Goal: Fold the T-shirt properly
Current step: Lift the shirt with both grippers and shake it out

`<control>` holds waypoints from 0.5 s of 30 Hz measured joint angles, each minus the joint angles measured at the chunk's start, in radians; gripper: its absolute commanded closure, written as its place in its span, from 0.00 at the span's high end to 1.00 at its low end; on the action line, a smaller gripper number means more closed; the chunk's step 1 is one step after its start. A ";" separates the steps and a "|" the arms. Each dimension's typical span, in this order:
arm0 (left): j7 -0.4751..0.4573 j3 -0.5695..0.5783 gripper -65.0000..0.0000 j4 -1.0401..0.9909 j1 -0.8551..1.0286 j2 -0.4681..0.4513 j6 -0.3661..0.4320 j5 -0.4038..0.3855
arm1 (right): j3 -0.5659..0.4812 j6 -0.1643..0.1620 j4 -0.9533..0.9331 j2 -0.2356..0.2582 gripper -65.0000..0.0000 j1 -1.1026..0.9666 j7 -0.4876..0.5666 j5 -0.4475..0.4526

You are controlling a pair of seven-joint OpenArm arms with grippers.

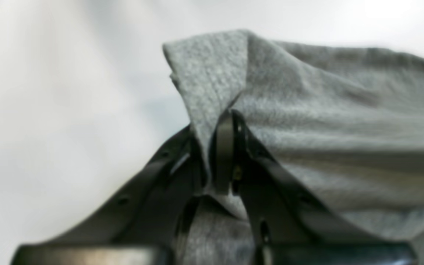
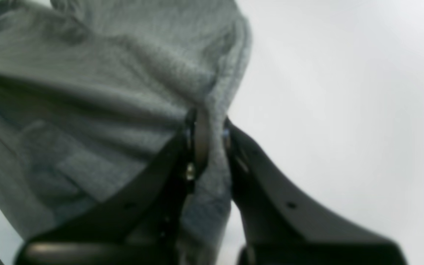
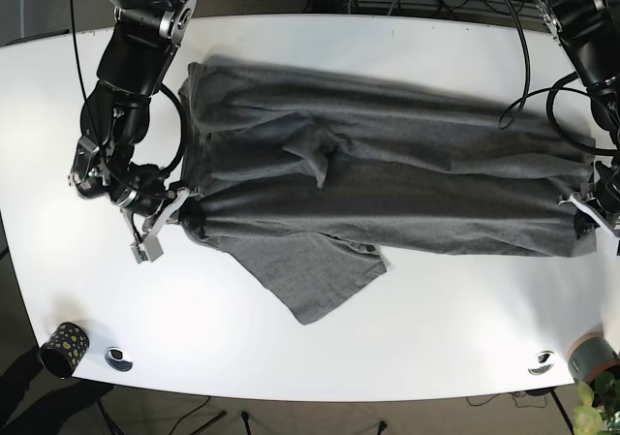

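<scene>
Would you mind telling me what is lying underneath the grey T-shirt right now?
The T-shirt is held partly lifted over the white table, which shows all around it. Both grippers, left and right, pinch opposite edges. Anything under the cloth is covered and cannot be seen.

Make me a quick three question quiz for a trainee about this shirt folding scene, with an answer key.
1. True or false: the left gripper is shut on the T-shirt.
2. What is the right gripper holding? A) a cup B) shirt fabric C) nothing
3. In the base view, the shirt is held partly lifted over the white ____.

Key: 1 true; 2 B; 3 table.
</scene>
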 measured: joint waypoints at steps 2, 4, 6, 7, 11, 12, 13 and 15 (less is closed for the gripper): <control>0.001 0.037 0.00 0.015 -0.024 0.005 -0.004 -0.005 | 0.000 0.000 -0.003 0.020 0.00 0.033 0.005 0.000; -0.001 0.061 0.00 0.027 -0.048 0.007 -0.003 -0.012 | 0.000 -0.001 -0.003 0.035 0.00 0.068 0.004 0.000; -0.003 0.072 0.00 0.035 -0.075 0.013 -0.005 -0.012 | -0.010 -0.001 -0.003 0.053 0.00 0.100 0.006 0.000; -0.001 0.077 0.00 0.035 -0.093 0.017 -0.007 -0.011 | -0.028 0.000 -0.003 0.065 0.00 0.119 0.006 0.001; 0.006 0.093 0.00 0.034 -0.166 0.035 -0.002 -0.007 | -0.110 0.000 -0.003 0.114 0.00 0.203 0.001 0.002; 0.029 0.095 0.00 0.034 -0.187 0.037 -0.003 -0.007 | -0.121 0.000 -0.005 0.122 0.00 0.229 0.000 0.007; 0.049 0.097 0.00 0.034 -0.214 0.039 -0.007 -0.006 | -0.124 0.010 -0.005 0.130 0.00 0.258 -0.001 0.017; 0.053 0.097 0.00 0.031 -0.267 0.041 -0.008 -0.008 | -0.124 0.008 -0.012 0.148 0.00 0.315 0.003 0.018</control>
